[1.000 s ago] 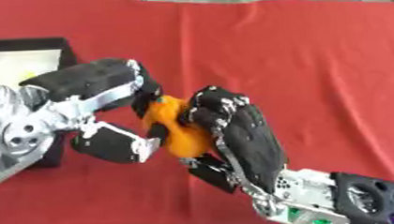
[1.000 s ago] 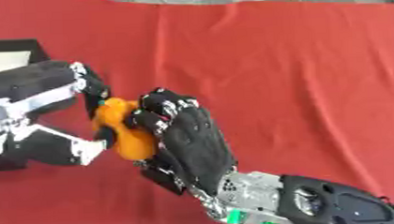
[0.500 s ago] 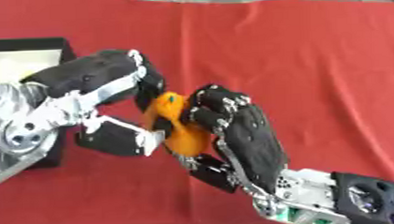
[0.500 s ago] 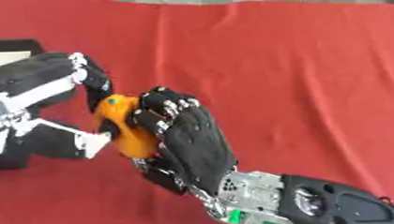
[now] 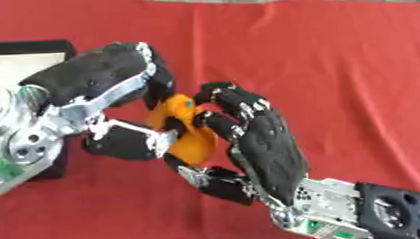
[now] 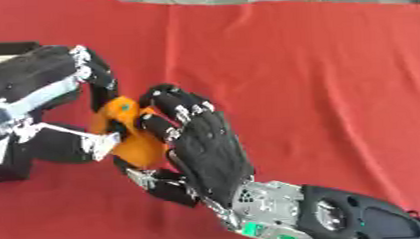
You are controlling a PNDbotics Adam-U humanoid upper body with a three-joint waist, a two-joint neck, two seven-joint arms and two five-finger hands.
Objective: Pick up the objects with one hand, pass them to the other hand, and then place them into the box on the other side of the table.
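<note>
Orange object [image 5: 186,137] held above the red table [image 5: 334,62], just left of centre, clasped between both hands. From 5 o'clock: right hand [image 5: 263,144], back to the camera, fingers [image 5: 222,98] curled round the object's right side, thumb below it. From 9 o'clock: left hand [image 5: 99,90], fingers arched over the object's top, thumb [image 5: 126,142] against its left side. At 10 o'clock, far left: black box [image 5: 27,50], pale inside, on the table.
</note>
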